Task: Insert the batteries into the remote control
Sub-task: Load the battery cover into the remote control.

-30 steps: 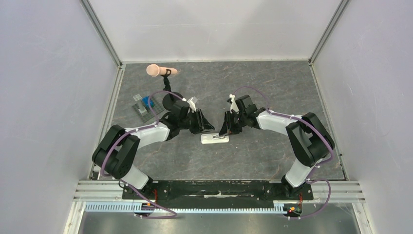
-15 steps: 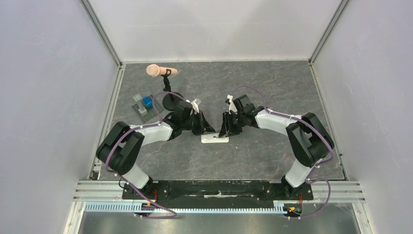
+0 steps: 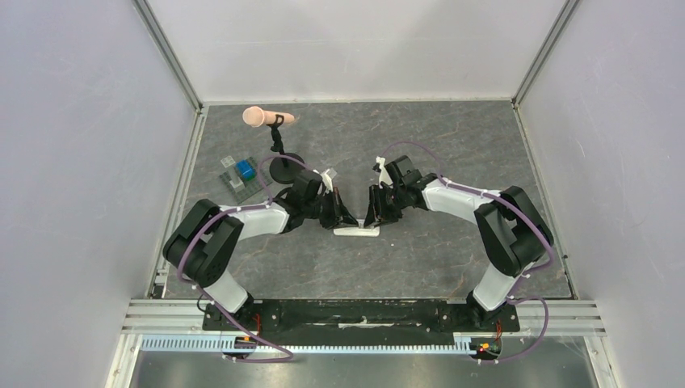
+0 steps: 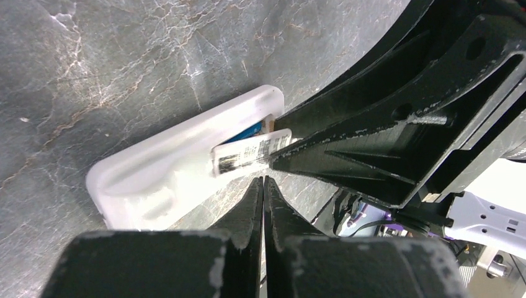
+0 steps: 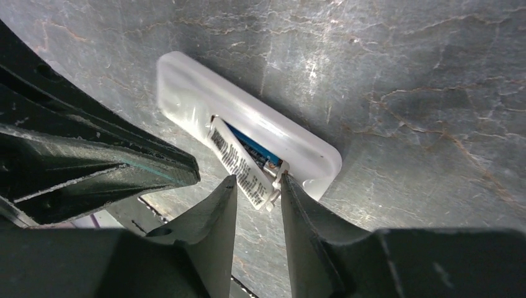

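Note:
The white remote control (image 3: 356, 231) lies back-up on the table between both grippers. Its battery bay is open, and a bright blue battery (image 5: 253, 148) lies inside; it also shows in the left wrist view (image 4: 251, 130). A white battery cover (image 5: 239, 162) with printed text tilts up out of the bay. My right gripper (image 5: 257, 181) is closed to a narrow gap on the cover's free end. My left gripper (image 4: 263, 180) is shut and empty, its tips just beside the remote's (image 4: 180, 164) long edge.
A pink microphone (image 3: 262, 117) on a black stand (image 3: 283, 168) stands at the back left. A blue toy brick (image 3: 243, 170) on a grey plate (image 3: 234, 183) lies to the left. Walls enclose the table on three sides.
My left gripper has moved right and down towards the remote's left end. My right gripper has stayed at the remote.

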Available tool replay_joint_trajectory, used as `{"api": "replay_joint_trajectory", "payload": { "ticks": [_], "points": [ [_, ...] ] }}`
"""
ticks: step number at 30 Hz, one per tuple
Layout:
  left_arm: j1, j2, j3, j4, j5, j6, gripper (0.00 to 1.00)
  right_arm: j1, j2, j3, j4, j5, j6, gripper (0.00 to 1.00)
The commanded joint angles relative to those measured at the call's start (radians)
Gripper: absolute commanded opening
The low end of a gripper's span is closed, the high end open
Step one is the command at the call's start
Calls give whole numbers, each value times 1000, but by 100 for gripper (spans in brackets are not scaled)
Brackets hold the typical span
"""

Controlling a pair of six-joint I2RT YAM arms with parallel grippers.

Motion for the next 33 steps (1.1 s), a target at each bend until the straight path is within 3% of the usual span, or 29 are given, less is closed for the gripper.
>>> {"api": "replay_joint_trajectory", "payload": {
  "ticks": [1,20,33],
  "points": [
    [-10,11,14,19,3,11,4,-1,25,51,-62,44,-37,34],
    [-21,38,-1,40,-38,12,2,10,82,136,-130,58,-70,16],
    [-23,57,-1,43,-52,13,2,11,107,173,-163,53,-85,19]
  ]
}}
